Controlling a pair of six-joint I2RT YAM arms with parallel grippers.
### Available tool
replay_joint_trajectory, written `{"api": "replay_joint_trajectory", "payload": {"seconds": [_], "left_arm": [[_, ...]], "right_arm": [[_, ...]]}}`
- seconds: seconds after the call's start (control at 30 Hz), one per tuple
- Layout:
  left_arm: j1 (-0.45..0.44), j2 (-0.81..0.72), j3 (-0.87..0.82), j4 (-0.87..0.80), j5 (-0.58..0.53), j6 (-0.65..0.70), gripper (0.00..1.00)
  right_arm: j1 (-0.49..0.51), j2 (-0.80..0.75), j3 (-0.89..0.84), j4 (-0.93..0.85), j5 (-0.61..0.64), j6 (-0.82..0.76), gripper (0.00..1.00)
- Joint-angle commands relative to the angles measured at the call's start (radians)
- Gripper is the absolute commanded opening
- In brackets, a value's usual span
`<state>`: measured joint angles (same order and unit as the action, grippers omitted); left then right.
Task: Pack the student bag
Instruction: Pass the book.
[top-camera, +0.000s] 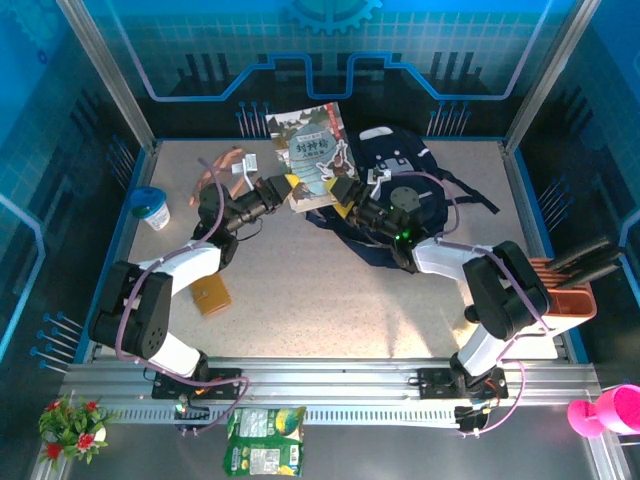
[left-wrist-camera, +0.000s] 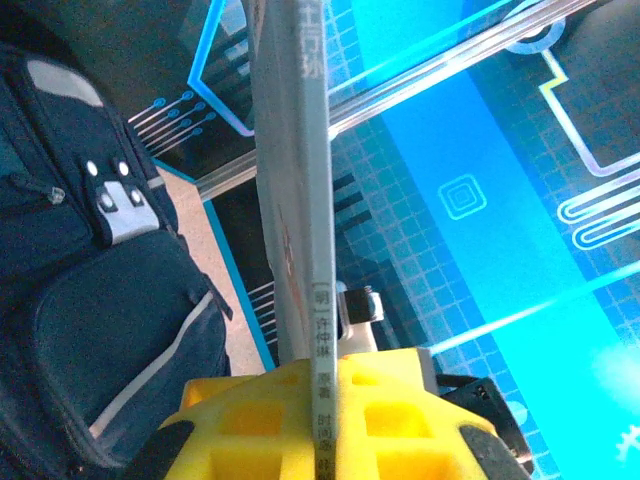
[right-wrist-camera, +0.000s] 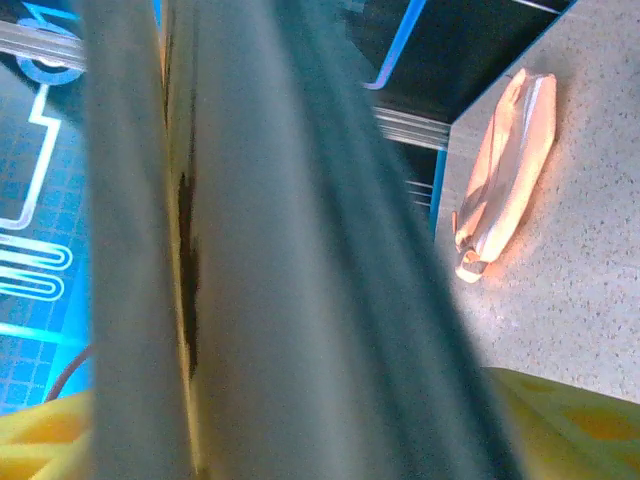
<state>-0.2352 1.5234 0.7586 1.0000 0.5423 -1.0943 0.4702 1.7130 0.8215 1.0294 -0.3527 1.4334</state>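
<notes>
Book (left-wrist-camera: 292, 150) clamped edge-on in left claw (left-wrist-camera: 326, 395), right claw (top-camera: 344, 192) open around opposite edge, beside student bag (top-camera: 382, 146)

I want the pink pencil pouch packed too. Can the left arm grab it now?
Probably not yet: its fingers are clamped on the book, though the pencil pouch lies uncovered nearby.

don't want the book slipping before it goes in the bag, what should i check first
1. Left tool shut on the book at its spine: ok.
2. Right tool gripping the book's opposite edge: not yet.
3. Book next to the student bag: ok.
4. Student bag's opening unzipped and facing the book: cannot tell.
5. Pink pouch lying apart from the book: ok.
</notes>
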Motion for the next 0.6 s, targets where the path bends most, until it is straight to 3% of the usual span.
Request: {"api": "replay_joint_trajectory", "payload": {"seconds": [0.0,0.4,0.57], "left_arm": [[-0.015,-0.032,0.009,0.096,-0.063,0.010,0.00],[-0.049,-0.038,-0.012,0.118,-0.158,0.024,0.00],[-0.050,-0.039,-0.025,0.131,-0.165,0.016,0.00]], "right_arm": [[-0.005,0.026,-0.021,0.165,0.057,0.062,0.73],[0.058,0.041,0.007,0.196,0.150,0.052,0.61],[0.066,0.033,0.023,0.179,0.152,0.027,0.49]]}}
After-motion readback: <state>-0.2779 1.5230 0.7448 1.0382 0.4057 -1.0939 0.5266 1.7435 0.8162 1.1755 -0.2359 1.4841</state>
